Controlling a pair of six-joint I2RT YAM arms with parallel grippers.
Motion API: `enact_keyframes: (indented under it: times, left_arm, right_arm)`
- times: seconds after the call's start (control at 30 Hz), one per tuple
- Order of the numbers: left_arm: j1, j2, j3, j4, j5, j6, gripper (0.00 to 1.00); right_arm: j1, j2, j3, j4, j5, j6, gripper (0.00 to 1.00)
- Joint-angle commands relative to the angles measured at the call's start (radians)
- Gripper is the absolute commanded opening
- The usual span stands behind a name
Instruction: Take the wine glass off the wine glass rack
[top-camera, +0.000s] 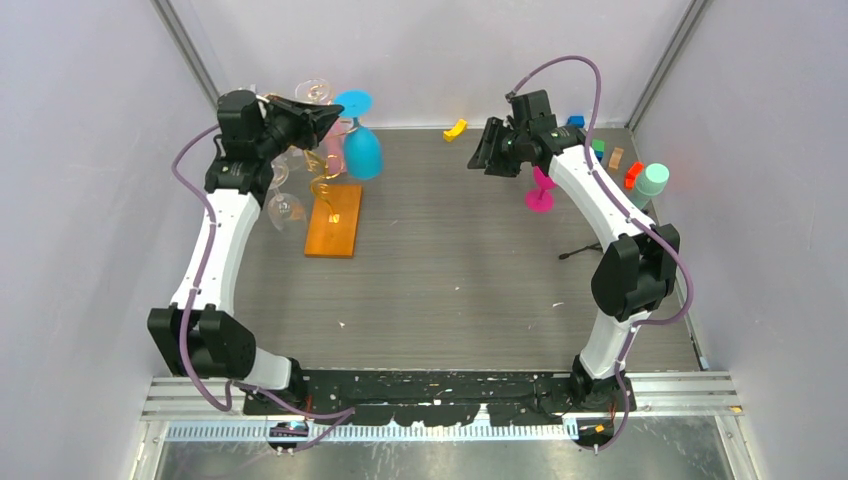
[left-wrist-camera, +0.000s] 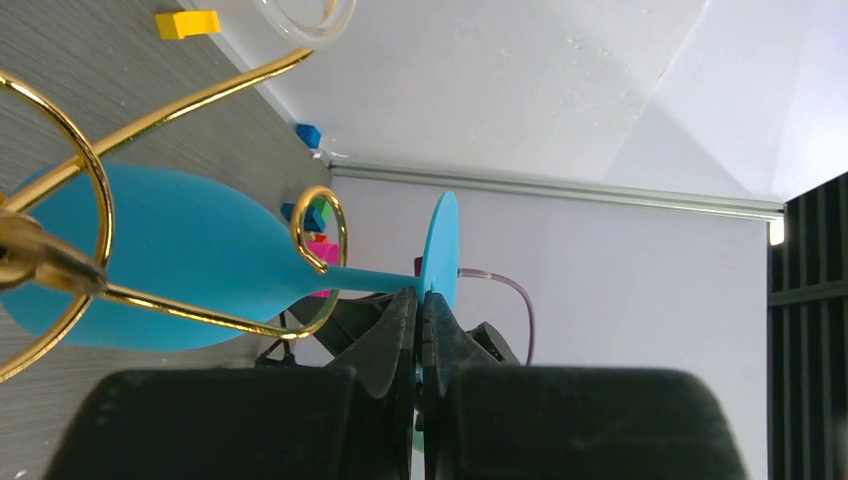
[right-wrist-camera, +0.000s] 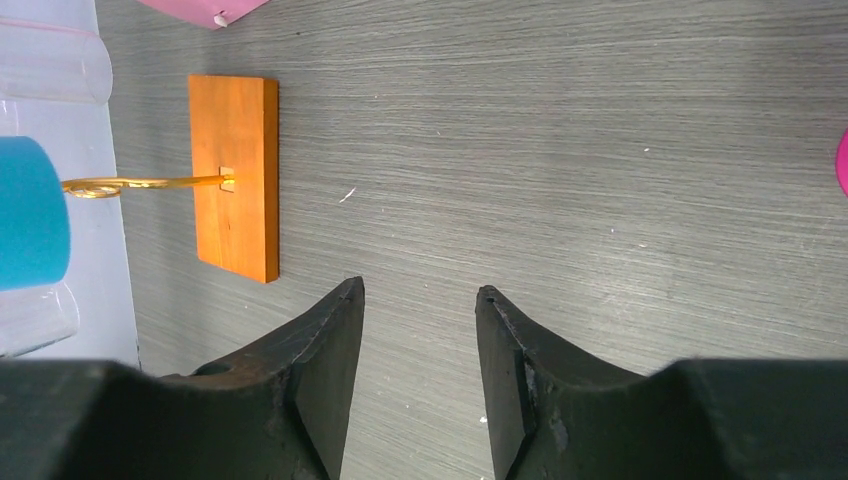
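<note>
A blue wine glass (top-camera: 362, 150) hangs upside down from the wine glass rack (top-camera: 326, 186), a tree of curly gold wire on an orange wooden base (top-camera: 335, 222) at the back left. My left gripper (top-camera: 330, 118) is shut on the edge of the glass's round foot (left-wrist-camera: 441, 240). The stem (left-wrist-camera: 372, 277) still lies in a gold looped arm (left-wrist-camera: 322, 228), with the bowl (left-wrist-camera: 180, 260) behind it. My right gripper (top-camera: 482, 150) is open and empty, held high over the table's middle. In its view (right-wrist-camera: 418, 292) the base (right-wrist-camera: 235, 175) and the blue bowl (right-wrist-camera: 30, 210) show at left.
Clear glasses (top-camera: 285, 210) hang on the rack's other arms. A pink wine glass (top-camera: 540, 195) stands under the right arm. A yellow block (top-camera: 455, 128) sits at the back middle; several coloured blocks and a mint cup (top-camera: 652, 180) sit at the back right. A small black tripod (top-camera: 582, 250) lies at right.
</note>
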Motion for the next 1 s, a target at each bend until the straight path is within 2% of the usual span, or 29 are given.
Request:
enact_keyframes:
  times: [0.0, 0.27, 0.97]
  left_arm:
    - [0.024, -0.078, -0.009, 0.073, 0.047, -0.029, 0.0]
    - [0.09, -0.101, -0.031, 0.057, 0.038, -0.028, 0.0]
    - [0.102, 0.031, 0.066, 0.116, 0.015, -0.017, 0.0]
  right_arm:
    - [0.002, -0.051, 0.008, 0.033, -0.002, 0.0, 0.53]
    - [0.002, -0.047, 0.006, 0.059, -0.036, 0.018, 0.61]
    - [0.002, -0.068, -0.001, 0.06, -0.021, 0.021, 0.62]
